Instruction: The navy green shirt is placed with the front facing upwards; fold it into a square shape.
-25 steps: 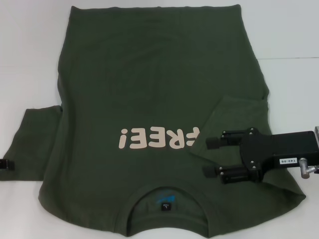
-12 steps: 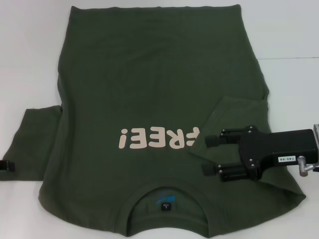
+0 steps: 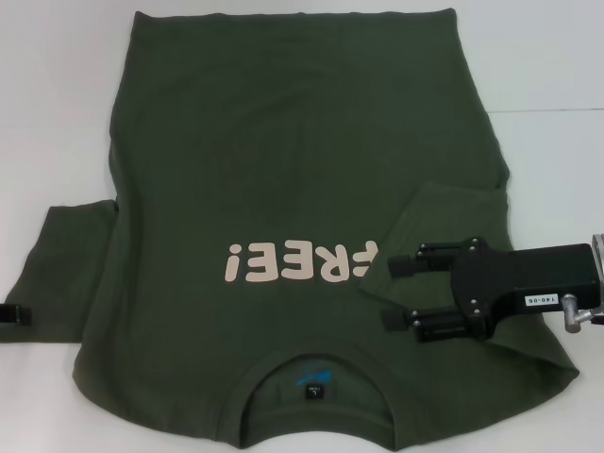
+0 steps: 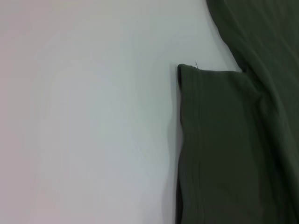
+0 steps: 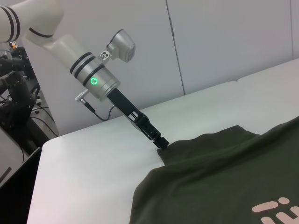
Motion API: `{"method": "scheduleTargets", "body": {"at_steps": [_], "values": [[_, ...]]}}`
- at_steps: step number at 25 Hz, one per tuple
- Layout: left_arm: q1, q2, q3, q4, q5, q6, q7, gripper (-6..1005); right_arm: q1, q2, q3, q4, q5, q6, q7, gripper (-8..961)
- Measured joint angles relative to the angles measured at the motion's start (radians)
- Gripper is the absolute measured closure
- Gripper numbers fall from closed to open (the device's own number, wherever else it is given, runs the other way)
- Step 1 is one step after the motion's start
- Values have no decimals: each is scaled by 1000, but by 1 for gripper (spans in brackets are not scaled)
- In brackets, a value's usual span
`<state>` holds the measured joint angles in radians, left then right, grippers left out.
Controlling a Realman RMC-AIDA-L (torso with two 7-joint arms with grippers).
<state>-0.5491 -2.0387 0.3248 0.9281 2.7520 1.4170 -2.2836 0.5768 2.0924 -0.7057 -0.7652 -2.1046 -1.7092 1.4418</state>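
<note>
We count one navy green shirt [image 3: 283, 189], spread front-up on the white table [image 3: 557, 57] with its single pink "FREE!" print [image 3: 300, 261] and one small collar label [image 3: 314, 390] near our body, and two grippers at work. The right gripper [image 3: 396, 293] hovers over the folded-in right sleeve [image 3: 444, 217] with its two fingers spread and holding nothing, having stayed in place since a second ago. The left gripper [image 5: 161, 142] stays at the edge of the flat left sleeve [image 4: 219, 149]; we cannot tell whether it is pinching the cloth.
</note>
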Motion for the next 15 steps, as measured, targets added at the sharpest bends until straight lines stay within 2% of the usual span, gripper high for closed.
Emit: {"method": "scheduleTargets", "body": {"at_steps": [15], "values": [[-2, -3, 16, -1, 10, 6, -8, 312, 0, -2, 0, 0, 0, 9, 0, 184]]}}
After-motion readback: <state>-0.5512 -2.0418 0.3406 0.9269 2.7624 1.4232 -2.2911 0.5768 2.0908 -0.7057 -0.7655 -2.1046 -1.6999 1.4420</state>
